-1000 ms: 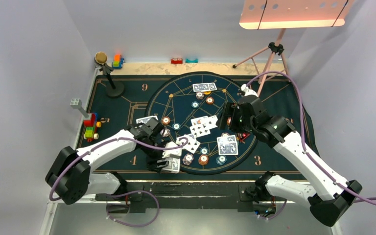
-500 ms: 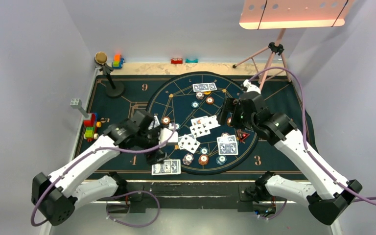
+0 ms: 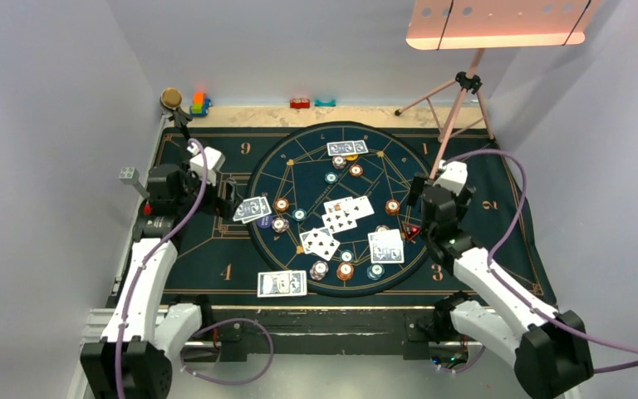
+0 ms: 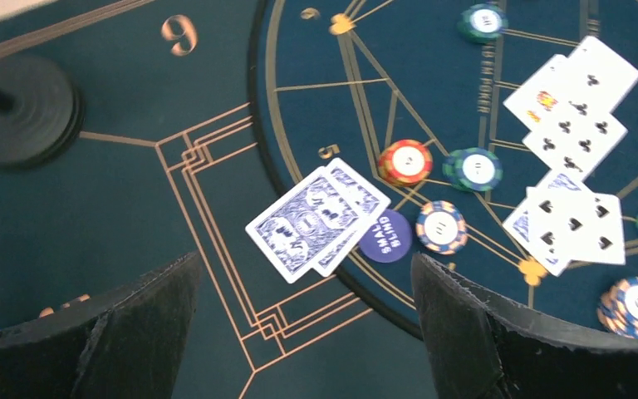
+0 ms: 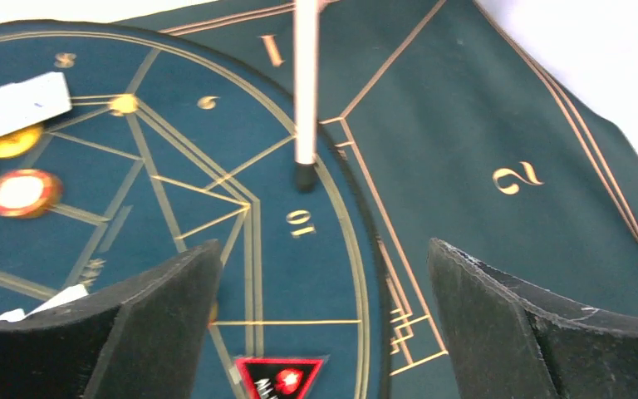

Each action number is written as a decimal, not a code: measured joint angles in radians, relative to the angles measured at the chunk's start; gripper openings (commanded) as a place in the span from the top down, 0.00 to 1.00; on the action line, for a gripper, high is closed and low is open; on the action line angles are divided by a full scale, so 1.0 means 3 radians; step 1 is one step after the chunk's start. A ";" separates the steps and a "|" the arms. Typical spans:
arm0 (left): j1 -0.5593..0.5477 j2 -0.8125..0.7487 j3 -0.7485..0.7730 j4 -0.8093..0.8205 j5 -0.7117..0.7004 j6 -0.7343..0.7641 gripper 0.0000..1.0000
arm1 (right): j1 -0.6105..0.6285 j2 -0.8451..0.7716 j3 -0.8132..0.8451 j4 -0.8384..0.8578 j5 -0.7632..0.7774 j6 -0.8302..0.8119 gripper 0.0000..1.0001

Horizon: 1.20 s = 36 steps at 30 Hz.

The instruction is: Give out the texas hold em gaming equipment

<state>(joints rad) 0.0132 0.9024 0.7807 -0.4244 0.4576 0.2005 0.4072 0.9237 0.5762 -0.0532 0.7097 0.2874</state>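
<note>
Showing both arms raised over the bench, which carries a dark cloth and, on it, a round dark-blue mat with gold lines.

The left fingers stand wide apart and hold nothing. Ahead of them, in the left wrist view, two face-down cards lie fanned and overlapping across the mat's left rim. A blue button disc (lettered SMALL BLIND) touches their lower right edge. Just beside it lies a striped chip. Farther in, an orange chip and a teal chip sit side by side.

Face-up cards are spread at the mat's centre. Three more face-down pairs are seen from above:
- a far pair on the mat
- a right-hand pair on the mat
- a near pair off the mat, on the cloth by the bench's front edge

A row of chips sits along the mat's near rim.

The right fingers are likewise spread open and empty, over the mat's right rim by the numeral 10. A tripod leg ends at the rim there. At the left of the right wrist view a blurred chip appears, probably orange. Toy blocks stand at the far left corner.
</note>
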 measured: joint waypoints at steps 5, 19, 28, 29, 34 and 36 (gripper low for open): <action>0.0196 0.0352 -0.0341 0.0710 -0.0072 -0.0350 0.01 | -0.0234 0.0230 -0.0841 0.1553 0.0146 -0.0540 0.02; 0.0229 0.1007 -0.1284 0.2967 -0.0165 -0.0520 0.00 | -0.0548 0.1422 -0.0861 0.3557 0.0094 -0.0994 0.02; 0.0235 0.1427 -0.1532 0.3986 -0.0272 -0.0558 0.01 | -0.0687 0.1446 -0.1048 0.4129 -0.0079 -0.1019 0.02; 0.0237 0.1461 -0.1569 0.4134 -0.0287 -0.0557 0.00 | -0.0690 0.1436 -0.1096 0.4199 -0.0098 -0.1022 0.02; 0.0238 0.1522 -0.1587 0.4243 -0.0326 -0.0546 0.00 | -0.1013 0.1537 -0.1038 0.4185 -0.0645 -0.0933 0.02; 0.0237 0.1523 -0.1589 0.4273 -0.0331 -0.0547 0.00 | -0.1169 0.1574 -0.1006 0.4116 -0.0795 -0.0870 0.02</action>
<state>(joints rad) 0.0841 1.3594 0.3038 0.8574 0.3584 0.0364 0.0566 1.3960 0.2745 1.1816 0.4713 0.0265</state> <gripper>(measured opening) 0.996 0.983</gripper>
